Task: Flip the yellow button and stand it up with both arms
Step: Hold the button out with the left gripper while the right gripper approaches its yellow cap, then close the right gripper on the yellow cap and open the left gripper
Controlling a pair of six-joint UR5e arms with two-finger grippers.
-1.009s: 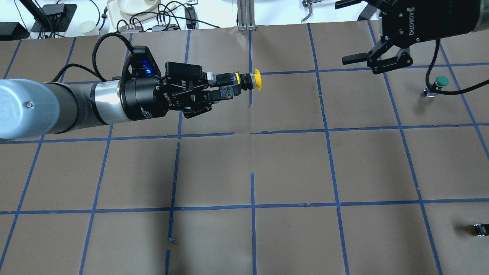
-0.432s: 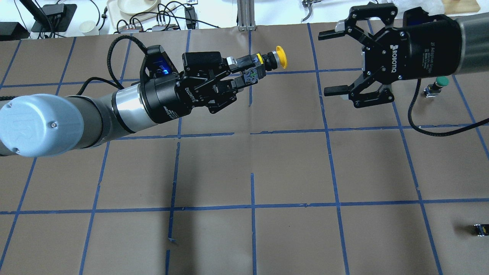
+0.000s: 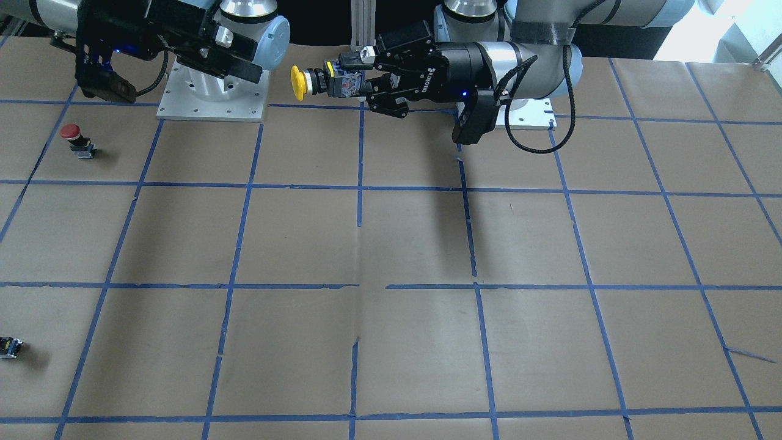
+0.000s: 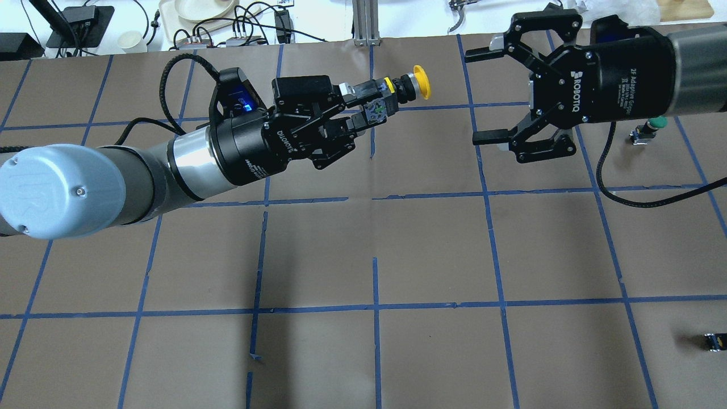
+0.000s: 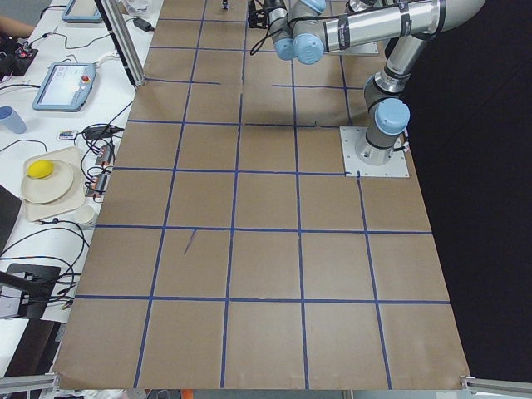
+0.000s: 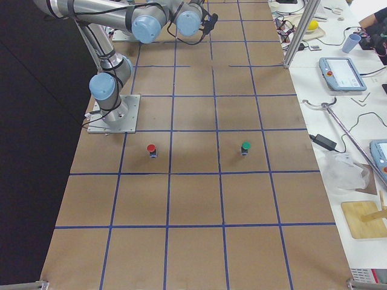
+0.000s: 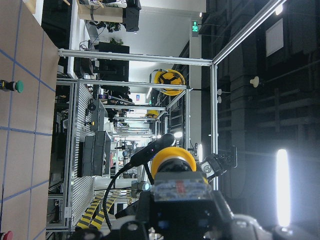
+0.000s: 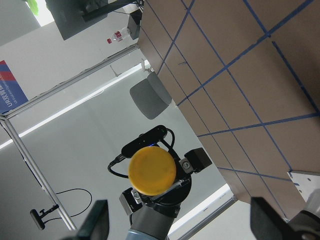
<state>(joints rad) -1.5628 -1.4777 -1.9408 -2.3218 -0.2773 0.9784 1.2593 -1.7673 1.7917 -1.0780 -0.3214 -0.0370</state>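
Observation:
My left gripper (image 4: 369, 105) is shut on the black-and-grey body of the yellow button (image 4: 421, 82) and holds it level in the air, cap pointing toward the right arm. In the front-facing view the button's cap (image 3: 297, 83) sticks out past the left gripper (image 3: 351, 76). My right gripper (image 4: 483, 95) is open and empty. It faces the cap from a short gap away, jaws spread wide. In the right wrist view the yellow cap (image 8: 151, 170) sits ahead, between my open fingertips (image 8: 100, 210). The left wrist view shows the button (image 7: 174, 162) held in the jaws.
A green-capped button (image 4: 657, 120) stands at the far right of the table behind the right arm's cable. A red-capped button (image 3: 71, 131) stands near the right arm's base. In the top view only this button's dark body shows, at the near right edge. Brown paper with a blue tape grid covers the table.
My left arm has carried the yellow button right and toward the far edge, tilting it. My right gripper has swung in and turned its open jaws to face the cap, then edged closer.

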